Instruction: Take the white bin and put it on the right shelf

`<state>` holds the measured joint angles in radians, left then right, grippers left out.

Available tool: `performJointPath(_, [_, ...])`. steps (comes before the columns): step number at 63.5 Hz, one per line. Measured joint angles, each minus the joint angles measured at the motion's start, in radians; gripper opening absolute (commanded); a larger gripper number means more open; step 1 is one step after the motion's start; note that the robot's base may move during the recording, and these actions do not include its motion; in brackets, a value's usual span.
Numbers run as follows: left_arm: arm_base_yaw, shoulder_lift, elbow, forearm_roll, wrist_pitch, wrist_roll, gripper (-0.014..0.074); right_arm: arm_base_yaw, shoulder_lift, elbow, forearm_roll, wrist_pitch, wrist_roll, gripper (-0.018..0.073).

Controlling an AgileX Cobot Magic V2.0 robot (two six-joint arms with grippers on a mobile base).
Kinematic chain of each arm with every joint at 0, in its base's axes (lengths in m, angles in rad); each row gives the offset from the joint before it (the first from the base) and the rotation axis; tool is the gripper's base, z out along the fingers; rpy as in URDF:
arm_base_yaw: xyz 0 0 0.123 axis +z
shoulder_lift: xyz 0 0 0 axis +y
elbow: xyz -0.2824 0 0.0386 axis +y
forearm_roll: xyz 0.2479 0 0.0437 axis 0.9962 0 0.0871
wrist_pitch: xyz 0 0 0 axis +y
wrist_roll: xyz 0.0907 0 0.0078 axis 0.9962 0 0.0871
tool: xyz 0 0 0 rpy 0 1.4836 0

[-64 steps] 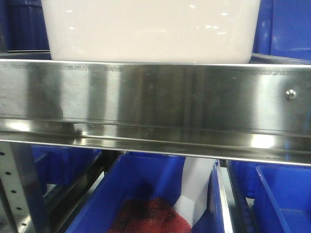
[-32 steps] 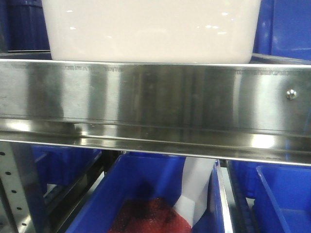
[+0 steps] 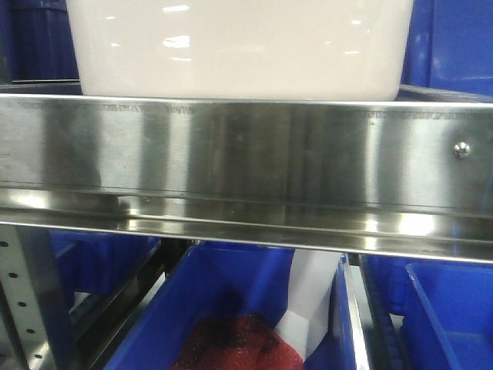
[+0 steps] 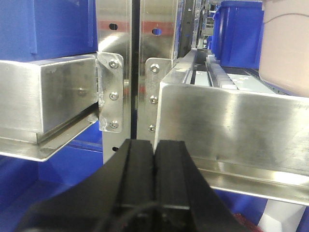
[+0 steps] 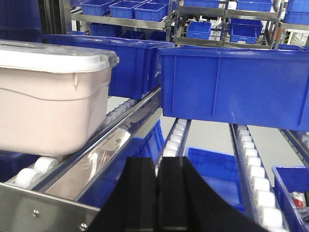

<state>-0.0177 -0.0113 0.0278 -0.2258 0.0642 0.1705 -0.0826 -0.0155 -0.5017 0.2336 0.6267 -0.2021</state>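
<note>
The white bin [image 3: 239,46] sits on the steel shelf tier just behind its broad shiny front rail [image 3: 246,154]. In the right wrist view the bin [image 5: 43,106] shows its white lid and rests on white rollers at the left. In the left wrist view its pinkish side [image 4: 287,48] shows at the top right, above the rail [image 4: 231,125]. My left gripper [image 4: 154,145] is shut and empty, in front of the rack uprights. My right gripper [image 5: 158,164] is shut and empty, to the right of the bin, pointing between roller lanes.
Blue crates [image 5: 231,87] stand on the roller lanes beside and behind the bin. Lower blue crates [image 3: 231,324], one holding red material and a white bag, sit under the rail. Perforated uprights [image 4: 130,58] stand ahead of the left gripper. A screw head [image 3: 461,149] is on the rail.
The scene is nearly still. Only bright reflections on the bin's front have shifted; the bin and rail stay in place.
</note>
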Motion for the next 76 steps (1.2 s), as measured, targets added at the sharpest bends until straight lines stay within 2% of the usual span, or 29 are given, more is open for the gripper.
performJointPath(10, [0.0, 0.0, 0.0, 0.0, 0.0, -0.002, -0.0119, 0.0, 0.0, 0.07, -0.019, -0.089, 0.002, 0.0069])
performJointPath(24, [0.0, 0.0, 0.0, 0.0, 0.0, -0.002, -0.0118, 0.0, 0.0, 0.281, -0.061, -0.331, 0.009, 0.0069])
performJointPath(35, [0.0, 0.0, 0.0, 0.0, 0.0, -0.002, -0.0119, 0.019, 0.0, 0.434, -0.143, -0.496, 0.105, 0.0069])
performJointPath(43, [0.0, 0.0, 0.0, 0.0, 0.0, -0.002, -0.0119, 0.026, 0.0, 0.515, -0.149, -0.582, 0.126, 0.0069])
performJointPath(76, [0.0, 0.0, 0.0, 0.0, -0.002, -0.002, -0.0119, 0.028, 0.0, 0.529, -0.136, -0.608, 0.132, 0.0069])
